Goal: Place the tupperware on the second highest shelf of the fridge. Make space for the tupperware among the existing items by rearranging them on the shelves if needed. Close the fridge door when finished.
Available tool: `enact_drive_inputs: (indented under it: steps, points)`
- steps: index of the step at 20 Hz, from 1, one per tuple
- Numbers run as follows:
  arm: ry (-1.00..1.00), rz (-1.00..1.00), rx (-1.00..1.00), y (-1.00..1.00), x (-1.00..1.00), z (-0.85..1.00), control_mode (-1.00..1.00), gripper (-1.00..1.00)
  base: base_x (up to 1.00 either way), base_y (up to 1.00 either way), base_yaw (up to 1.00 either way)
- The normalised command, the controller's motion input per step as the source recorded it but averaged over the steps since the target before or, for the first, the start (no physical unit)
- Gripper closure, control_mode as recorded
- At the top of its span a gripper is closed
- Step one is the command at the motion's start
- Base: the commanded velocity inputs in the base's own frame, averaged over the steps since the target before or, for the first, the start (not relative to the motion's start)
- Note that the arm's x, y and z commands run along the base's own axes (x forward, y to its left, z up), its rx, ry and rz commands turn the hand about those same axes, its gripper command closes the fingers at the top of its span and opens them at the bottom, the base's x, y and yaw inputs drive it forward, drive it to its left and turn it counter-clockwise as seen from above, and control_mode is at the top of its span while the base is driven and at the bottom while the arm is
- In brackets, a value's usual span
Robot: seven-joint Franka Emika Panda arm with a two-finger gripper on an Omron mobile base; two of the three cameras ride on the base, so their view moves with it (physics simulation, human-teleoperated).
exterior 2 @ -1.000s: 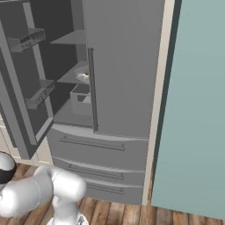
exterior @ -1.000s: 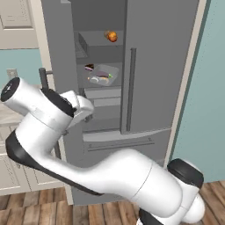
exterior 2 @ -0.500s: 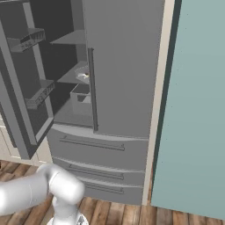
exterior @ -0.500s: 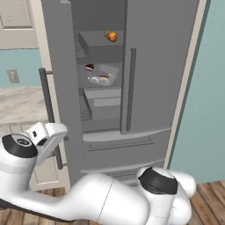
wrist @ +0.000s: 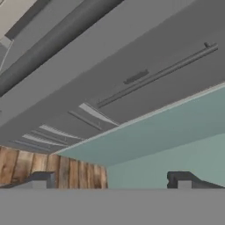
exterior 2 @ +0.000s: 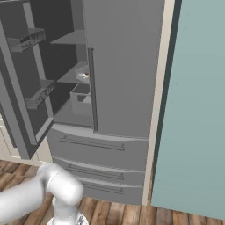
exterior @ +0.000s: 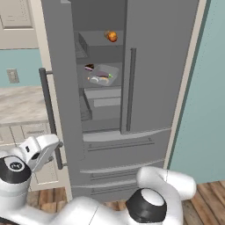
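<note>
Tupperware (exterior: 102,75) sits inside the open grey fridge (exterior: 145,88) on the second highest shelf (exterior: 100,82), long axis running roughly side to side, tilted slightly; a dark brown wedge-shaped food (exterior: 89,67) lies just beside its left end; an orange food (exterior: 111,36) rests one shelf above; fingers (wrist: 110,180) spread wide apart, gripping nothing, low by the fridge's left door.

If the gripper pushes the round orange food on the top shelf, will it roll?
Probably yes: the orange food looks round, so it may roll. It sits loose on a flat shelf with no visible lip, so it could reach the edge. It looks small, so likely light.
</note>
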Motion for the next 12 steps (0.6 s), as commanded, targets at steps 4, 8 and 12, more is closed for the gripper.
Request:
enact_drive_inputs:
  steps: [4, 8, 12]
  points:
    - [0.05, 0.00, -0.14, 0.29, 0.39, -0.06, -1.00, -1.00, 0.00, 0.00, 0.00]
    - [0.04, 0.00, -0.22, 0.52, 0.46, -0.25, -1.00, -1.00, 0.00, 0.00, 0.00]
    - [0.06, 0.00, -0.24, 0.63, 0.54, -0.24, -1.00, -1.00, 0.00, 0.00, 0.00]
